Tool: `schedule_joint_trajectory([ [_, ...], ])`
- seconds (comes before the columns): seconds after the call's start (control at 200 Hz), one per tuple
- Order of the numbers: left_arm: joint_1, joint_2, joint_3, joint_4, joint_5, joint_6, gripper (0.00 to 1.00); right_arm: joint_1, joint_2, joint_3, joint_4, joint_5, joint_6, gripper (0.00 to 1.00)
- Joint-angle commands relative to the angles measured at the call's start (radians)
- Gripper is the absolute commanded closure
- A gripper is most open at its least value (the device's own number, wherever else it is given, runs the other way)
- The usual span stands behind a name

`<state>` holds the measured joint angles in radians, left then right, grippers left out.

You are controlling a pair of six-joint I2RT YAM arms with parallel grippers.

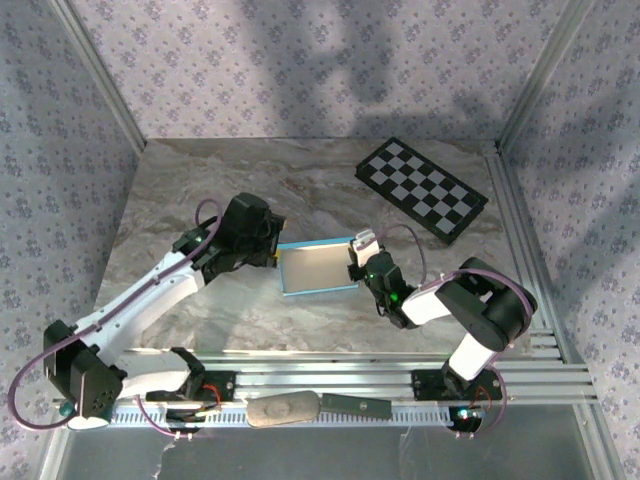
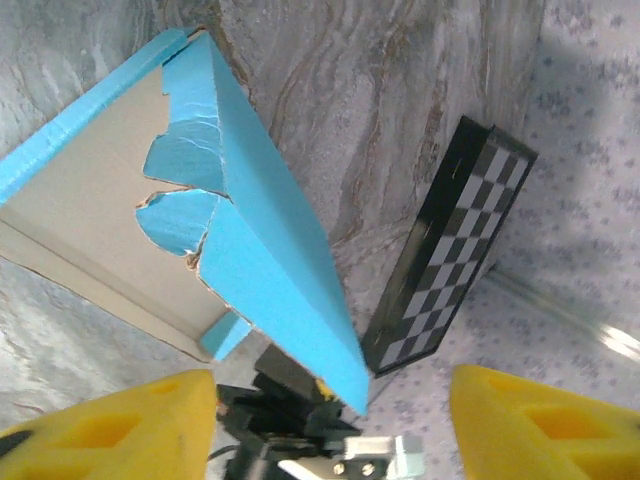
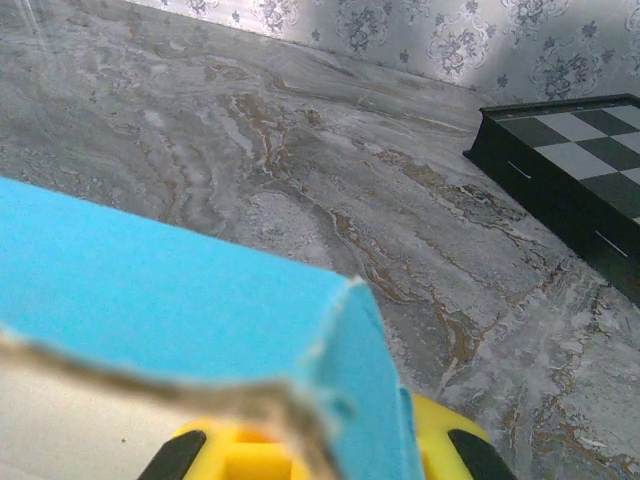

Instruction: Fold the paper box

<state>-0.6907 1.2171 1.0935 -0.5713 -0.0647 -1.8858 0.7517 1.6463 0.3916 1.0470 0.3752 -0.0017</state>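
Note:
The paper box lies mid-table as an open tray, pale inside with turquoise walls. In the left wrist view its turquoise side wall stands up, with torn-edged flaps folded inward. My left gripper sits at the box's left edge, open; its yellow fingers stand wide apart with nothing between them. My right gripper is at the box's right edge. In the right wrist view a turquoise corner of the paper box fills the foreground, and my right gripper is shut on that wall.
A black-and-white checkerboard lies at the back right of the marble table; it also shows in the wrist views. Patterned walls enclose the table. Metal rails run along the near edge.

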Motion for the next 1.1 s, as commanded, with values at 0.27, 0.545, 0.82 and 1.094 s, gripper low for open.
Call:
schedule_joint_trajectory([
  [0.27, 0.086, 0.434, 0.458, 0.026, 0.169, 0.146, 0.56, 0.008, 0.026, 0.027, -0.051, 0.004, -0.017, 1.00],
  [0.545, 0.054, 0.553, 0.449, 0.034, 0.214, 0.209, 0.58, 0.010, 0.031, 0.029, -0.053, 0.005, -0.018, 1.00],
  [0.82, 0.038, 0.535, 0.316, 0.092, 0.225, 0.226, 0.58, 0.018, 0.042, 0.026, -0.048, 0.013, -0.021, 1.00],
  [1.094, 0.029, 0.525, 0.253, 0.123, 0.215, 0.241, 0.59, 0.032, 0.040, 0.029, -0.069, 0.028, -0.033, 1.00],
])
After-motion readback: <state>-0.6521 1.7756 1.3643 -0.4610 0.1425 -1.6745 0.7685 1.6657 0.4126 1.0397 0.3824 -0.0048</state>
